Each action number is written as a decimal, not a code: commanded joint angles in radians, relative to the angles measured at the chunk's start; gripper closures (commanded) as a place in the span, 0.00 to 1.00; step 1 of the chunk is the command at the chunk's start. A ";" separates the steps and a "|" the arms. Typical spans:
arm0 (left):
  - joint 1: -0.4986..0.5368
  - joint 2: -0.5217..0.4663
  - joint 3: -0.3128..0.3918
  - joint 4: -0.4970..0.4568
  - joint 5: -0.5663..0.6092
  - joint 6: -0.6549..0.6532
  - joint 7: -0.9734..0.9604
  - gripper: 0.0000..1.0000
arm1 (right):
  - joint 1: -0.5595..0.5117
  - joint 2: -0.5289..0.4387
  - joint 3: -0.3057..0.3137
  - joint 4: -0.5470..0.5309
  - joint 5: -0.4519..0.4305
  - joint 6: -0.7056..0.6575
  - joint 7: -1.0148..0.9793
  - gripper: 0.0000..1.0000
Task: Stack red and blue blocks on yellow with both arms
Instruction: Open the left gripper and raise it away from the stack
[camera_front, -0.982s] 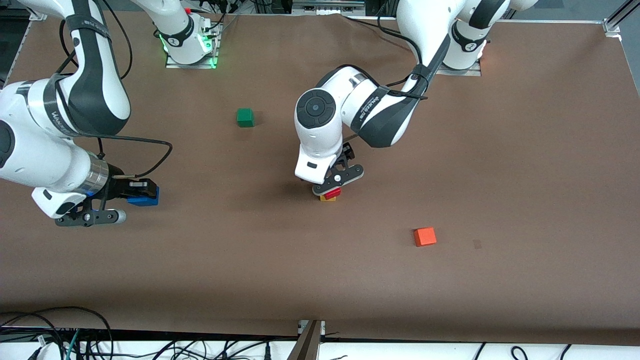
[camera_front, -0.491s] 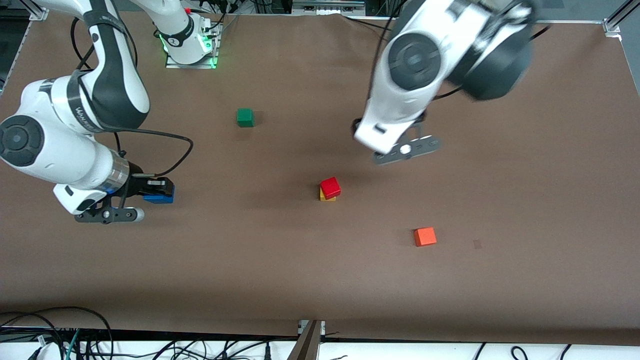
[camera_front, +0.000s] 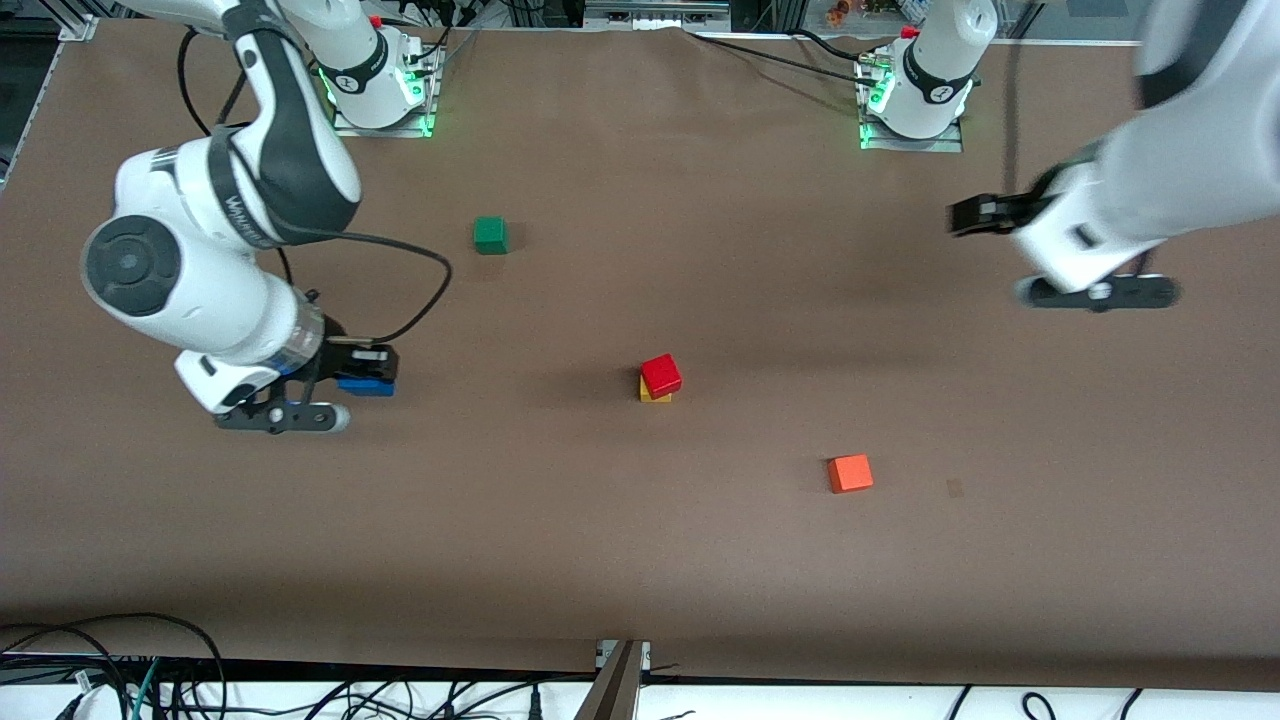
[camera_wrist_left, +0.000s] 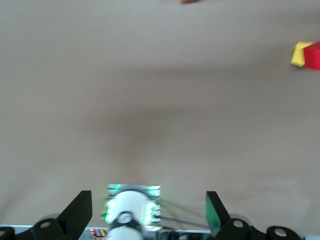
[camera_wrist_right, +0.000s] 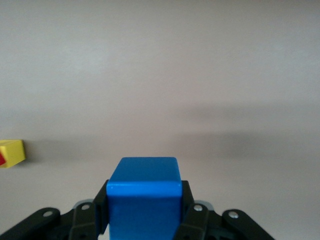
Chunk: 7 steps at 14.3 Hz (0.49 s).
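Observation:
The deep red block (camera_front: 661, 375) sits a little askew on the yellow cube (camera_front: 655, 396) at mid-table. Both also show in the left wrist view, red (camera_wrist_left: 313, 55) on yellow (camera_wrist_left: 299, 54). My right gripper (camera_front: 368, 378) is shut on the blue block (camera_front: 364, 387) and holds it high above the table, toward the right arm's end from the stack. In the right wrist view the blue block (camera_wrist_right: 143, 197) fills the jaws and the yellow cube (camera_wrist_right: 12, 152) shows at the edge. My left gripper (camera_front: 962, 216) is open and empty, up in the air over the left arm's end of the table.
A green cube (camera_front: 490, 235) lies farther from the front camera than the stack, nearer the right arm's base. A lighter orange-red cube (camera_front: 850, 473) lies nearer the front camera, toward the left arm's end. An arm base with green lights (camera_wrist_left: 131, 210) shows between the left gripper's fingers.
My left gripper let go of the red block on the yellow cube, then rose and swung away to the left arm's end. My right gripper carried the blue block toward the stack.

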 joint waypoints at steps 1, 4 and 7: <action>0.069 -0.121 -0.017 -0.154 0.034 0.031 0.124 0.00 | 0.084 0.015 -0.004 0.001 -0.001 0.010 0.137 0.54; 0.166 -0.128 -0.018 -0.161 0.034 0.041 0.224 0.00 | 0.183 0.038 -0.004 0.002 0.003 0.099 0.260 0.54; 0.204 -0.126 -0.021 -0.164 0.034 0.061 0.252 0.00 | 0.274 0.069 -0.004 0.003 0.005 0.120 0.334 0.54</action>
